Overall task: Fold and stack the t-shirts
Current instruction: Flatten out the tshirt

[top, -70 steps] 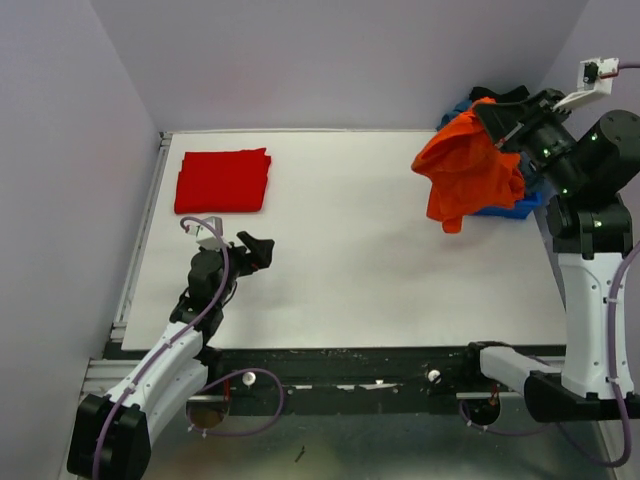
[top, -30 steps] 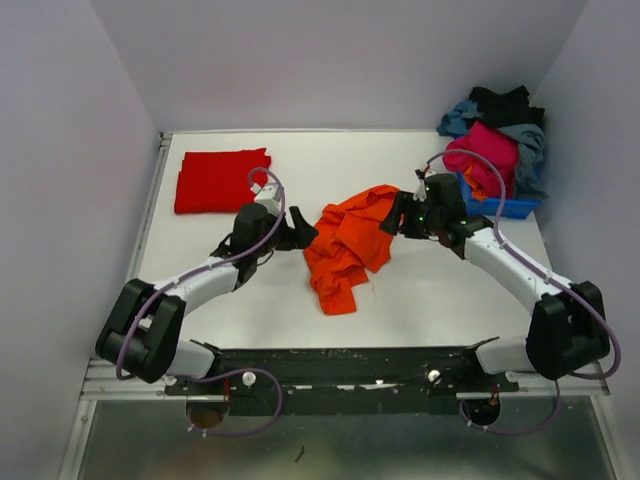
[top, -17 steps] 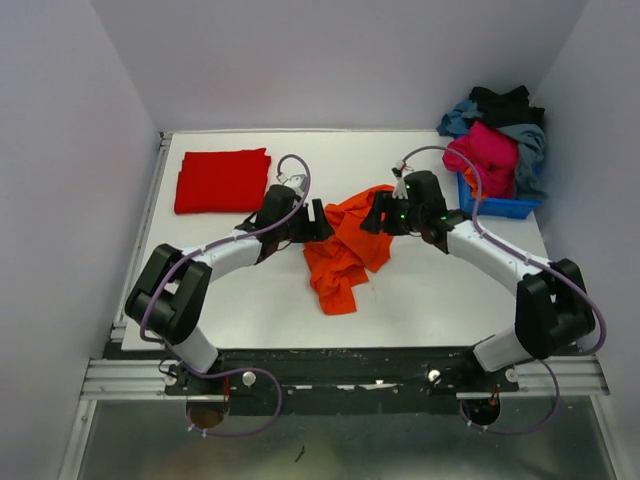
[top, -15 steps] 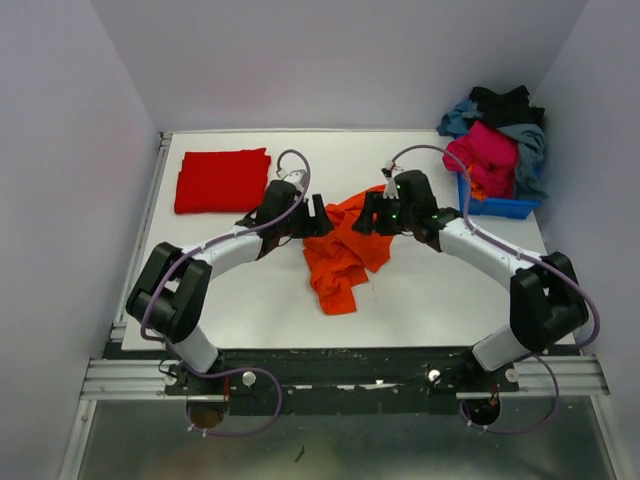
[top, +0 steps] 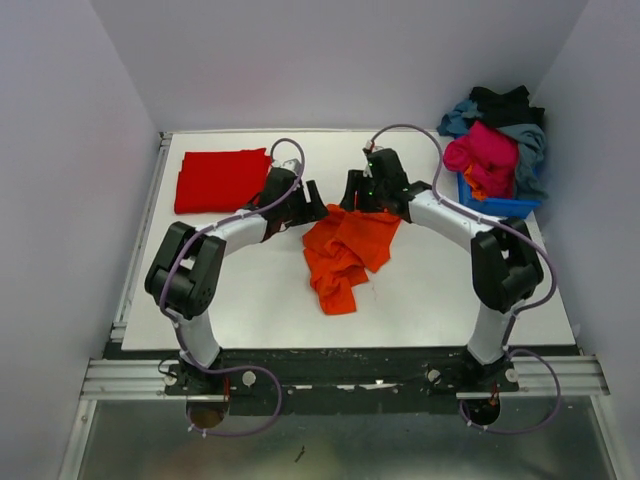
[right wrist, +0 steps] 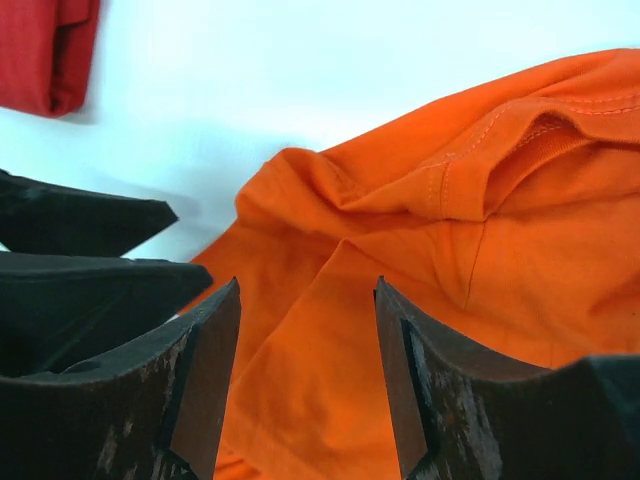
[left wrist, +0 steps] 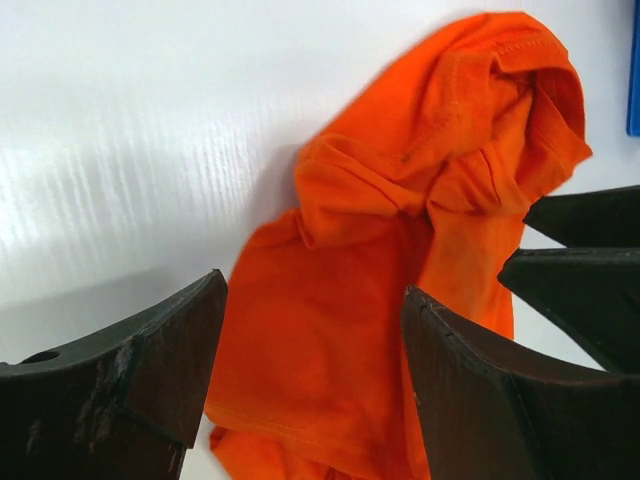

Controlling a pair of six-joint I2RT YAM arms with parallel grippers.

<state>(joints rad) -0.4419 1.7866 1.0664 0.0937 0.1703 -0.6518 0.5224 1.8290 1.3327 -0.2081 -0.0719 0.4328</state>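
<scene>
**Top view.** The orange t-shirt (top: 345,250) lies crumpled and unfolded on the white table (top: 450,290), near the table's centre, with a narrower tail of cloth trailing toward 6 o'clock. The left gripper (top: 318,208) reaches in from 9 o'clock and the right gripper (top: 348,192) from 3 o'clock. Their tips face each other at the shirt's 12 o'clock edge, near one another but apart. A red t-shirt (top: 222,180), folded into a flat rectangle, rests at the table's 10 o'clock corner, well apart from the orange one. At 2 o'clock a blue bin (top: 500,208) carries a heap of unfolded t-shirts (top: 490,150), with pink on top and grey-blue and black behind.

**Left wrist view.** The left gripper's jaws stand spread and released, clasping nothing. Orange cloth fills the gap between them and lies beneath. Whether the tips touch the cloth cannot be told. The right gripper's tips enter the frame at 3 o'clock, beside the shirt's bunched upper part.

**Right wrist view.** The right gripper's jaws are likewise parted and empty, poised over the orange cloth. A stitched opening shows at 2 o'clock of the frame; whether it is a sleeve or the neck cannot be told. The left gripper's tips appear at 9 o'clock, and a corner of the red t-shirt at 11 o'clock.
</scene>
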